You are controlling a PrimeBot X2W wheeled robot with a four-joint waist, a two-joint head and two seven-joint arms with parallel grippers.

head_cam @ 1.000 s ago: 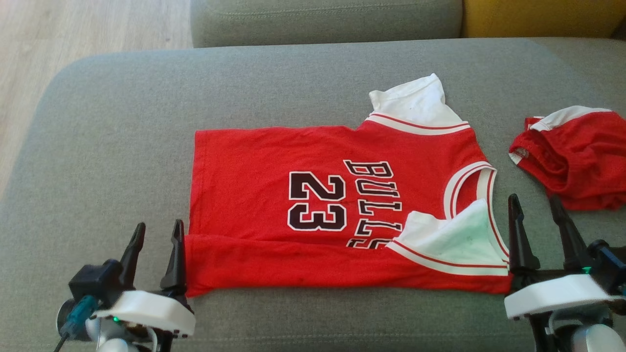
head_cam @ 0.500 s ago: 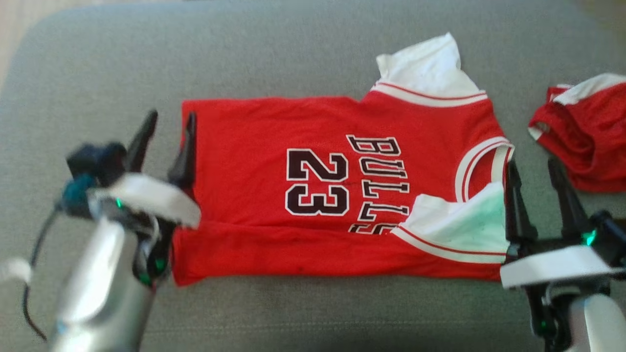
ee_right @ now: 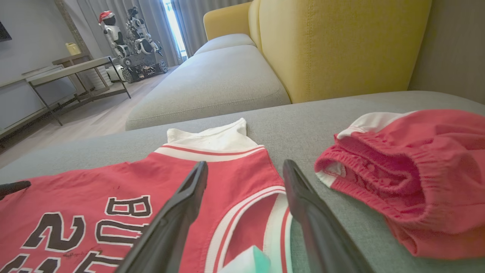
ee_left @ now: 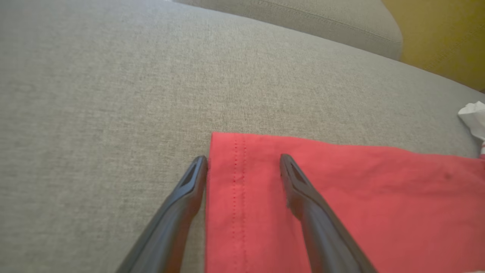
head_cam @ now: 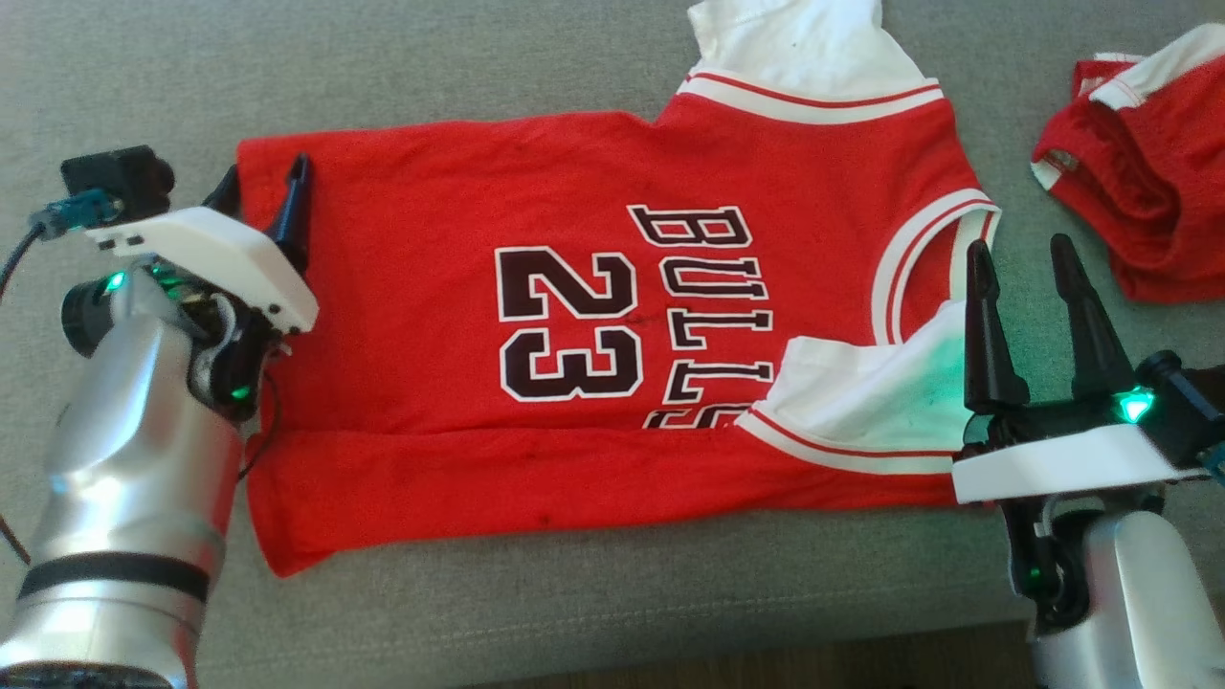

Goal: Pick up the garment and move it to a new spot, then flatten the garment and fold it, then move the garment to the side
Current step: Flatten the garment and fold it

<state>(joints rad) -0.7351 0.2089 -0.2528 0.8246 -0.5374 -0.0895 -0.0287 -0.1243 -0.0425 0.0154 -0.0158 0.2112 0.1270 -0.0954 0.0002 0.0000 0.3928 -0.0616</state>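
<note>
A red garment [head_cam: 574, 287] printed "BULLS 23" lies spread on the grey sofa cushion [head_cam: 478, 67], its near edge folded over in a long strip. One white sleeve [head_cam: 861, 402] is folded onto the front; the other points away. My left gripper [head_cam: 266, 172] stands open at the garment's far left corner. In the left wrist view the left gripper [ee_left: 243, 158] straddles the stitched hem [ee_left: 237, 182], one finger on the cushion, one over the cloth. My right gripper [head_cam: 1019, 249] is open beside the collar, and in its wrist view the right gripper [ee_right: 245, 164] holds nothing.
Crumpled red shorts [head_cam: 1148, 163] with white trim lie on the cushion just right of my right gripper. The cushion's front edge [head_cam: 670, 660] runs below the garment. A yellow backrest [ee_right: 341, 45] and a second grey seat [ee_right: 212, 87] stand behind.
The head camera has tilted down and come closer. My left arm has reached forward from the garment's near left corner to its far left corner. Both grippers have stayed open.
</note>
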